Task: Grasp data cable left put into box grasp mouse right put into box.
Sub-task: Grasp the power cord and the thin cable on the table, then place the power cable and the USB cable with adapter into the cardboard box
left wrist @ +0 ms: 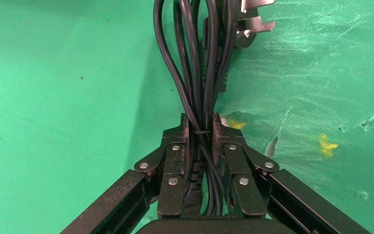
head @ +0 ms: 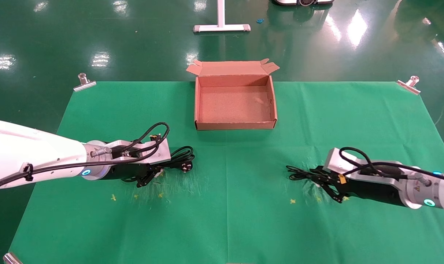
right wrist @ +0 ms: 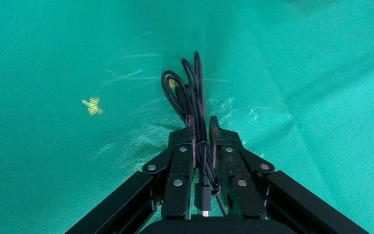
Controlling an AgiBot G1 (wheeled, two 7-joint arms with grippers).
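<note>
Head view: left gripper (head: pixel 148 178) sits lower left of the frame and right gripper (head: pixel 322 179) lower right, both low on the green table cloth (head: pixel 225 220).

Left wrist view: the left gripper's jaws are clamped across the tied waist of a thick black coiled cord (left wrist: pixel 199 63) with a silvery plug (left wrist: pixel 253 24). Its loops run straight ahead of the fingers. No mouse body visible.

Right wrist view: the right gripper's jaws are closed on the thin black data cable bundle (right wrist: pixel 187 92), long axis in line with the fingers.

The shallow brown cardboard box (head: pixel 196 106) is upper centre, between the arms and roughly as far from each. It's empty, so both lifts go forward and inward.
</note>
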